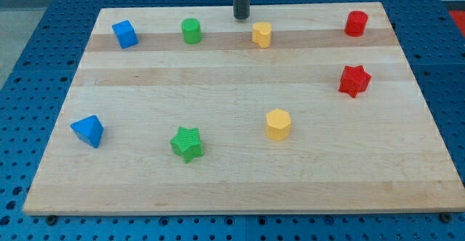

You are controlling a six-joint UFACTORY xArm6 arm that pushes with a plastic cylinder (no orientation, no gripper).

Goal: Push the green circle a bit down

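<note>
A straight, dark grey rod, round in section and plain along its length, ends in my tip (241, 17), cut blunt and flat (no cables, screws or markings can be made out)

A robotics lab bench: a pale wooden board desk (240, 176) lies on a blue perforated metal mounting plate (29, 67) with a regular hole grid.

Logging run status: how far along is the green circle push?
Nothing looks done: the green circle sits in the top row, between the blue cube and the yellow block. In hand: my tip is at the board's top edge, to the circle's right, not touching it. Left: get above the circle, then push it a bit toward the view's bottom.
</note>
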